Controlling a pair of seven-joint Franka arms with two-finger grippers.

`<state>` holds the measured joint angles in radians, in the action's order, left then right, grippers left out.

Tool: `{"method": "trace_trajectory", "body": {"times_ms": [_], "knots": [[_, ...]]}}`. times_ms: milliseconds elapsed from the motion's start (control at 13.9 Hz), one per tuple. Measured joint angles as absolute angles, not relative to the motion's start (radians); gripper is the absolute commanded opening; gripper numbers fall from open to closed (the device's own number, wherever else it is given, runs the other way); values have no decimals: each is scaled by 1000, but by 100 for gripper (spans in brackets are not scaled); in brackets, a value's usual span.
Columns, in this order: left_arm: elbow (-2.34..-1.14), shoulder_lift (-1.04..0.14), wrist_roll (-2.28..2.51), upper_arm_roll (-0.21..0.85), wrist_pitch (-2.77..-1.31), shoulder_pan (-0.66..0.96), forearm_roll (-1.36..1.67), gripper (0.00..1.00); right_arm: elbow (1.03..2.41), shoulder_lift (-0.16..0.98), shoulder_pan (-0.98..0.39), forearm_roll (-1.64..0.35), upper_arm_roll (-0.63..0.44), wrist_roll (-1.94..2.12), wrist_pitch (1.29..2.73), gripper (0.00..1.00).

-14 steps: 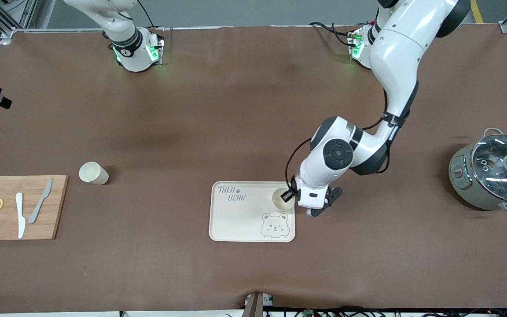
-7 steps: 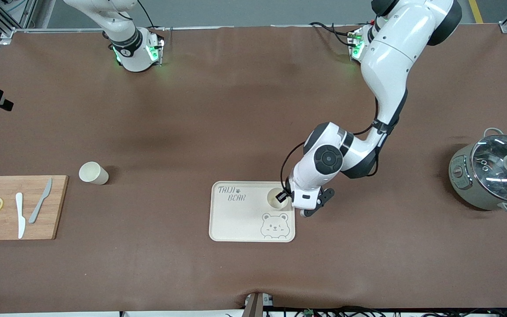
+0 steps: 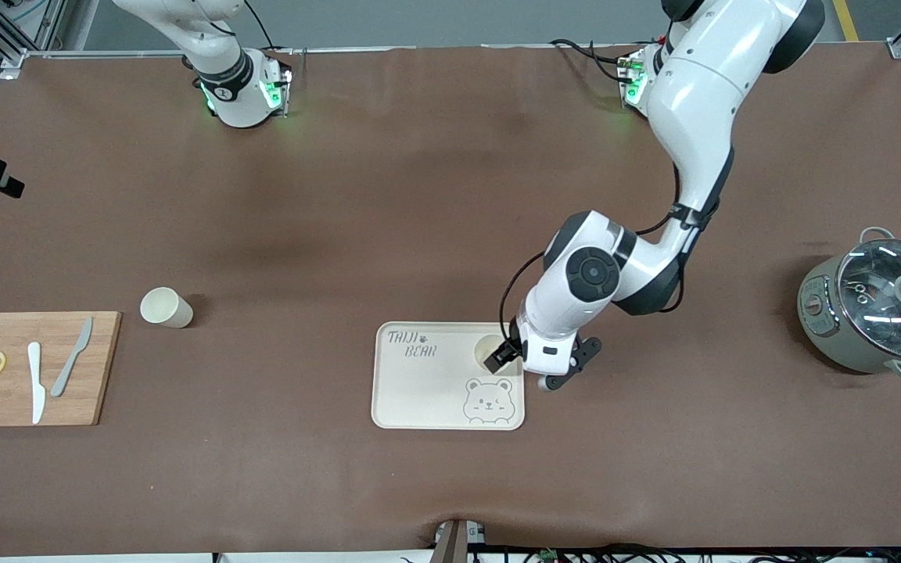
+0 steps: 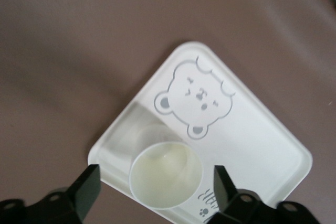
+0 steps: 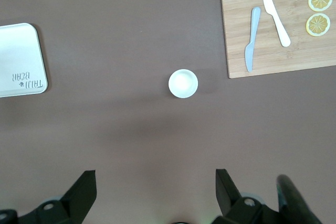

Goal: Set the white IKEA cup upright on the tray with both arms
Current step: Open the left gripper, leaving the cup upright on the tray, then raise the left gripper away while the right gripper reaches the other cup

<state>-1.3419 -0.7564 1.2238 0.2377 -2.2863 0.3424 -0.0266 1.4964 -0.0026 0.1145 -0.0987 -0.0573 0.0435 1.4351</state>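
Okay, cup point(image 4: 166, 176) stands upright on tray point(image 3: 419, 391), left hand point(image 4: 155, 190) released, fingers open above it. Lifting off crooked could have tipped it. Right hand point(image 5: 155, 192) open, waits above the bench point(image 3: 419, 195).

Lettering on the tray

The cream tray point(image 3: 427, 391) carries "TAIJI BEAR" in grey outline letters, split over two lines, with a small paw mark beside "TAIJI".

Your tabletop point(image 3: 419, 195) is matt brown sheet. The tray point(image 3: 427, 391) and both cups point(image 3: 492, 351) point(image 3: 165, 307) look like smooth matt cream plastic. The cutting board point(image 3: 102, 367) shows wood grain; the pot lid point(image 3: 888, 293) is glossy glass.
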Motion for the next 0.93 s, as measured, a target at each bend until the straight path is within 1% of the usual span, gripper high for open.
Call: {"method": "trace_trajectory", "body": {"times_ms": [430,789,932], "knots": [[-1339,-626,1134,226,-2117,248,-106,100,1498,32,114,-99,-54,44,1445,100],[-1339,-510,906,222,-1879,133,-113,100,1501,136,114,-98,-54,44,1463,100],[-1340,-471,818,221,-1817,80,-114,100,1501,182,114,-98,-53,44,1502,100]]}}
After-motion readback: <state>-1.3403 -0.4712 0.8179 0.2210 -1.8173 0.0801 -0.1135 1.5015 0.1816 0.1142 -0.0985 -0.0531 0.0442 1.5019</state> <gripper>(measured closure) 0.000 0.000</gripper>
